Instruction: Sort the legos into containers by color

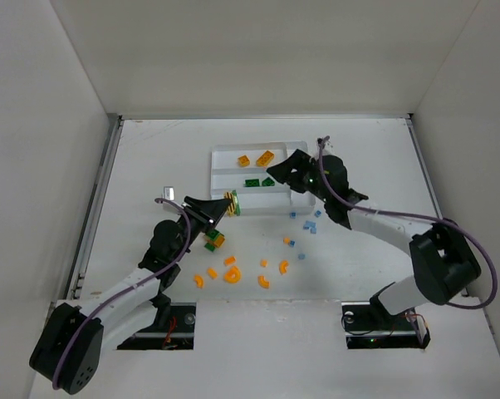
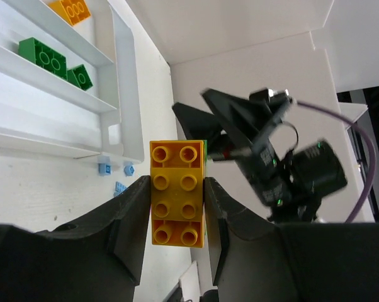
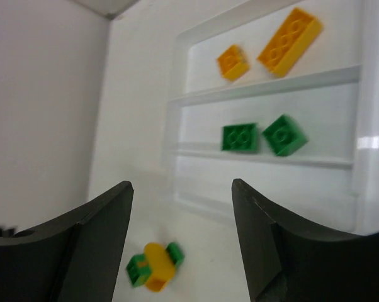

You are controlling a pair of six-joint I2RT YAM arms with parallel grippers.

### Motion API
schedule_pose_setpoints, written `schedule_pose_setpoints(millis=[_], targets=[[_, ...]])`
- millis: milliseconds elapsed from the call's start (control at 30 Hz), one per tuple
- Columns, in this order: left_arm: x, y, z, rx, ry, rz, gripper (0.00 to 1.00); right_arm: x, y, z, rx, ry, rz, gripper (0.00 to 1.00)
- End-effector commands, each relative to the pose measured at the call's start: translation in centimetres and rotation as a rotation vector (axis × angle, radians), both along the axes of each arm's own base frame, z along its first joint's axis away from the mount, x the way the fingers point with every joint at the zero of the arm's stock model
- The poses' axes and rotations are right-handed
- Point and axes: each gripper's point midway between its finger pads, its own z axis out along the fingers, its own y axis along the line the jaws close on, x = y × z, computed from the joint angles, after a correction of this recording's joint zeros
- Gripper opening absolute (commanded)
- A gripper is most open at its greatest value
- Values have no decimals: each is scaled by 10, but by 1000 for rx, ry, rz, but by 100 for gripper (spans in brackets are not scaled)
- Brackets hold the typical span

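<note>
The left gripper point(image 2: 177, 182) clamps a yellow-amber two-by-four plastic brick point(image 2: 177, 201), long axis along the jaws, studs facing the wrist, beside the white plastic tray's point(image 1: 213, 170) near-left corner. The right gripper's point(image 3: 180, 184) jaws stand apart, empty.

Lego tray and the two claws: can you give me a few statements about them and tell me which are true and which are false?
1. The left gripper grips a yellow brick between its fingers. True.
2. The right gripper is carrying a green brick. False: its jaws stand open with nothing between them.
3. Two green bricks lie in the middle slot of the tray. True.
4. The orange curved pieces are sorted into the tray. False: they lie loose on the table, on the arms' side of the tray.
</note>
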Motion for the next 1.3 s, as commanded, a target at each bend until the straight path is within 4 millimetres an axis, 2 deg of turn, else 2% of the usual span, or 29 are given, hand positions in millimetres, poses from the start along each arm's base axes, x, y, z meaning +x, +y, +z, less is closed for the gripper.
schedule_pose_setpoints(millis=[0, 100, 233, 467, 633, 933, 1067, 1267], targets=[[1, -8, 50, -105, -109, -39, 14, -37, 28, 55, 306, -173, 109, 73], [2, -10, 52, -125, -102, -46, 14, -69, 50, 61, 448, -170, 205, 79], [-1, -10, 56, -137, -107, -57, 14, -98, 77, 65, 551, -164, 321, 82], [-4, -4, 60, -177, -101, -45, 14, -123, 85, 76, 673, -184, 388, 79], [-3, -2, 62, -193, -96, -39, 14, -129, 77, 82, 705, -202, 385, 76], [-5, -5, 67, -203, -102, -44, 14, -141, 100, 80, 703, -168, 441, 69], [-5, -5, 64, -201, -96, -42, 14, -142, 104, 82, 706, -168, 449, 64], [-7, -5, 64, -196, -103, -43, 14, -139, 107, 68, 678, -134, 429, 61]])
